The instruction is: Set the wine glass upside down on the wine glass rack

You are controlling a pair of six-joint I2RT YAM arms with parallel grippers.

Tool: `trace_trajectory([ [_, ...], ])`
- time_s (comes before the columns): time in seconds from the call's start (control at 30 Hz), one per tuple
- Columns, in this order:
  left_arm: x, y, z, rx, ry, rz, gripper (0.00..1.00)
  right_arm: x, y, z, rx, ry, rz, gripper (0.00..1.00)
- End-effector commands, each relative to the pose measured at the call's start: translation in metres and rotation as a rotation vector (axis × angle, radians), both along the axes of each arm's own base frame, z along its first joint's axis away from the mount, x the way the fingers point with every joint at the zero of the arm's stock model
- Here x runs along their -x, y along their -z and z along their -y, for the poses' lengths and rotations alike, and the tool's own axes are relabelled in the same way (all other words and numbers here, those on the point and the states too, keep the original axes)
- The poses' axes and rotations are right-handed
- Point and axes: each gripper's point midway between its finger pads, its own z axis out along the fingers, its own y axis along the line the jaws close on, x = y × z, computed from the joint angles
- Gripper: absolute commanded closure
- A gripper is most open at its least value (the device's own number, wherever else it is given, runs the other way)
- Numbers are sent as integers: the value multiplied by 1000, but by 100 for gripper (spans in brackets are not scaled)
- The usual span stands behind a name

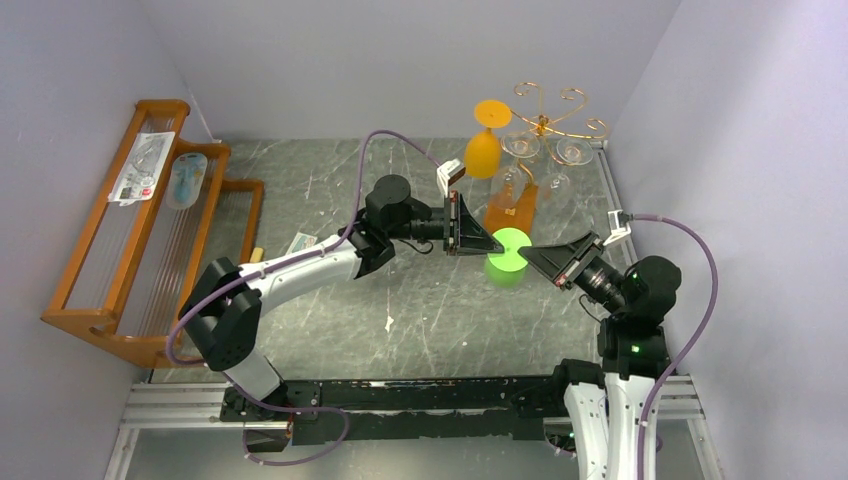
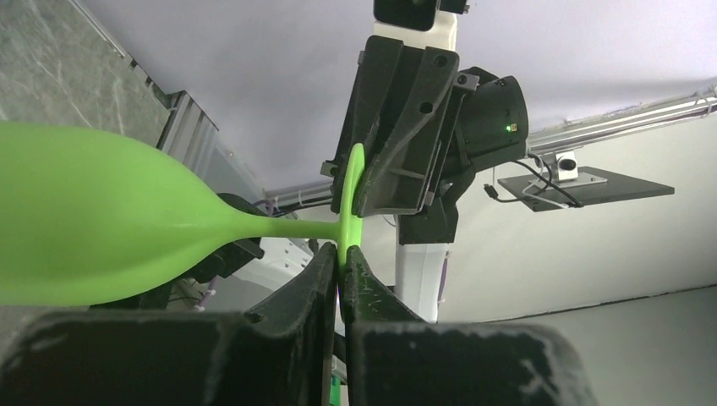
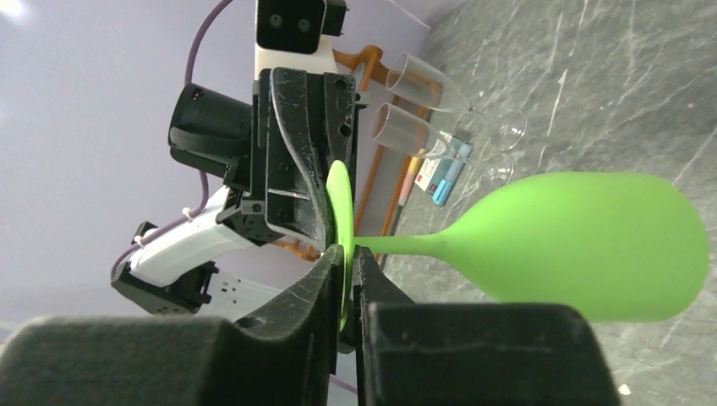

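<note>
While it hangs clear of the bench [image 1: 420, 310], the glass [image 1: 509, 250] sits mid-scene, gripped by its foot from two sides. The left tool [image 1: 494, 243] enters from 9 o'clock, its fingers pinched tight on the foot's rim. The right tool [image 1: 530, 254] enters from 4 o'clock, its fingers likewise closed on the rim opposite. Both wrist views confirm the two grips. From above, the foot shows as a full disc, with the bowl beneath it at 6 o'clock.

The rack [image 1: 503, 217] stands at 12 to 1 o'clock of the glass, close by, in the far right corner of the bench. An orange glass [image 1: 484, 148] hangs foot-up from the rack's 9 o'clock side, directly at 12 o'clock of the held glass. Clear glasses [image 1: 521, 148] hang from the near arms, over the base, between the held glass and the rack's stem.

A slatted rack [image 1: 150, 240] lies well apart at 9 o'clock against the left wall, with packets [image 1: 143, 165] on its top rail.
</note>
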Motion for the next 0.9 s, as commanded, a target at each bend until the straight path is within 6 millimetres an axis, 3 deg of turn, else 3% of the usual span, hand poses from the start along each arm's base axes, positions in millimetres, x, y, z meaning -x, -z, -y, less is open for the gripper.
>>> trace_trajectory([
  [0.0, 9, -16, 4, 30, 35, 68, 85, 4, 0, -6, -6, -65, 21, 96],
  [0.03, 9, -15, 3, 24, 32, 74, 79, 3, -1, -6, -2, -59, 23, 100],
  [0.2, 3, 0, -9, -40, -39, 124, 43, -5, -4, 8, 75, 64, -6, 100],
  [0.3, -7, 14, -25, -93, -114, 191, 27, -11, 5, 20, 115, 147, -76, 100],
  [0.4, -11, 28, -42, -164, -161, 299, 19, -17, 21, 35, 130, 258, -174, 100],
  [0.6, -12, 41, -67, -282, -185, 516, 16, -17, 44, 95, 241, 626, -356, 100],
  [0.87, -21, 58, -88, -417, -251, 583, 19, -18, 34, 172, 343, 1058, -406, 100],
])
